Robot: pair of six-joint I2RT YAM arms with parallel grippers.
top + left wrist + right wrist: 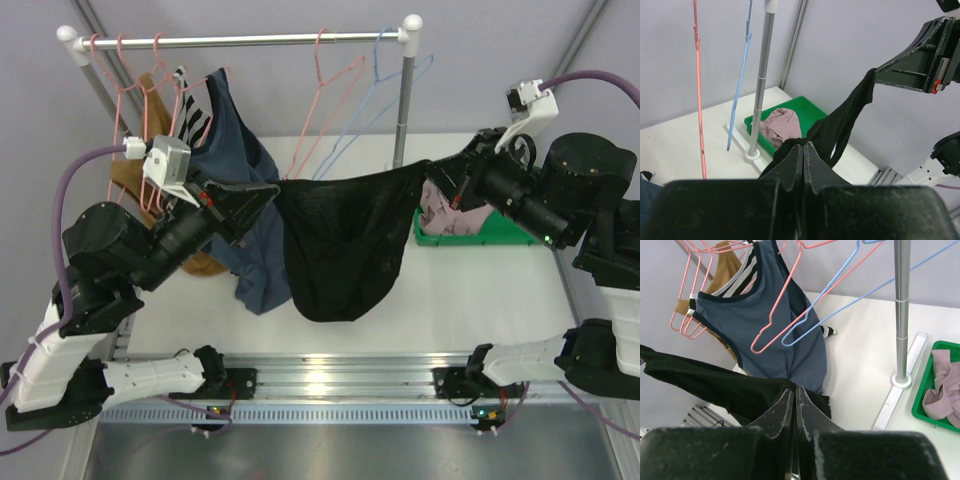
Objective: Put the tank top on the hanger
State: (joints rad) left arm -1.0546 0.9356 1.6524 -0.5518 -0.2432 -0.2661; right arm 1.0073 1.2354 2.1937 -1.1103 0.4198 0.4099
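The black tank top (345,240) hangs stretched between my two grippers above the table, its body sagging down in the middle. My left gripper (277,190) is shut on its left edge; the fabric (835,131) shows just past the closed tips (804,145). My right gripper (432,172) is shut on its right edge; the fabric (715,385) runs left from the closed tips (792,389). An empty salmon-pink hanger (330,95) hangs on the rail behind the top, also in the right wrist view (785,305) and as a thin line in the left wrist view (698,90).
The rail (240,40) carries several pink hangers at the left, a slate-blue tank top (235,160), striped and tan garments, and a light-blue hanger (385,90). The rail's post (403,110) stands at right. A green tray (500,235) holds a mauve-pink garment (445,215).
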